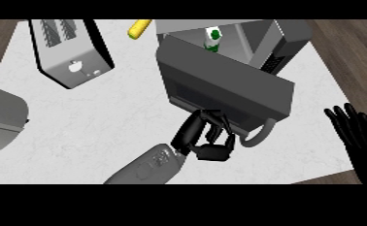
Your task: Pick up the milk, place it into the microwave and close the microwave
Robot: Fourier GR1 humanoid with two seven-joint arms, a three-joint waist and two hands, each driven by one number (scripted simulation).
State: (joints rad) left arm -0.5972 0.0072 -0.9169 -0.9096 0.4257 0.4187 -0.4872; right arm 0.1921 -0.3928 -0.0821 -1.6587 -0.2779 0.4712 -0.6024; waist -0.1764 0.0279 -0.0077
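The milk (pixel 213 38), a white carton with green marks, stands upright inside the grey microwave (pixel 287 36) at the top of the head view. The microwave's door (pixel 222 82) hangs partly open, swung out toward me, with its curved handle (pixel 259 135) at the lower end. My left hand (pixel 204 133) lies against the door's outer face just left of the handle, fingers curled and holding nothing. At the right edge, over the counter's right end, my right hand (pixel 347 123) rests open with fingers up.
A grey toaster (pixel 72 50) sits at the back left, and a yellow object (pixel 140 28) lies beside the microwave. A grey rounded object (pixel 10 118) shows at the left edge. The white counter (pixel 93 123) ends at the right near my right hand.
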